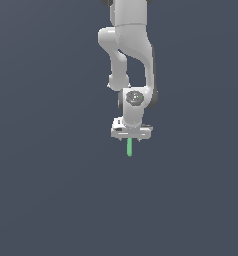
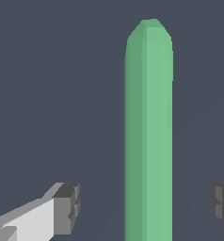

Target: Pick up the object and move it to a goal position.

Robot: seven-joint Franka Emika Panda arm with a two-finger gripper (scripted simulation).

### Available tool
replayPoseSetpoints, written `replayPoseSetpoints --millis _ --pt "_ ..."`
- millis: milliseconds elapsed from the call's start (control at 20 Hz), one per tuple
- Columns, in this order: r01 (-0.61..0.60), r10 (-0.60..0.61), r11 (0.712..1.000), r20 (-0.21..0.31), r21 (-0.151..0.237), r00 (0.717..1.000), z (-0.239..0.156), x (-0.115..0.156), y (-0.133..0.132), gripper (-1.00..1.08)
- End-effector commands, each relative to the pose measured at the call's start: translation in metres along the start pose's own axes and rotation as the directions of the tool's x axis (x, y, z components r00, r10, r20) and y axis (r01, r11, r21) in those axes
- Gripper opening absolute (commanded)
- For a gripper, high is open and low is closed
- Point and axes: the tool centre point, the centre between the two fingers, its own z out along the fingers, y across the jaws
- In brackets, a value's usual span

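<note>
So the pincer (image 1: 130, 134) is spread open right now, nothing clamped. In the wrist view the two dark fingertips (image 2: 67, 207) sit well apart with the green rod (image 2: 149, 132) running straight through the gap between them, touching neither. That's the key bit imo: the rod's long axis crosses the line the fingers close along, so squeezing should catch it across its thin width. In the exterior view it pokes out just below the hand, against the plain dark ground.

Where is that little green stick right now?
In the exterior view the green rod lies near the middle, sticking out just below the gripper. In the wrist view it runs between the two open fingers, touching neither.
</note>
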Motion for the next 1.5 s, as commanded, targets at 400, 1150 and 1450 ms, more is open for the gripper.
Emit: replayPoseSetpoints --millis 400,1150,1450 --pt "0.0 0.0 1.0 -0.001 0.0 1.0 0.001 0.001 0.0 -1.0" --pt "0.063 -0.053 0.996 -0.17 0.055 0.984 -0.028 0.058 -0.017 -1.0" --pt "0.134 -0.094 0.986 -0.337 0.098 0.937 -0.067 0.109 -0.034 -1.0"
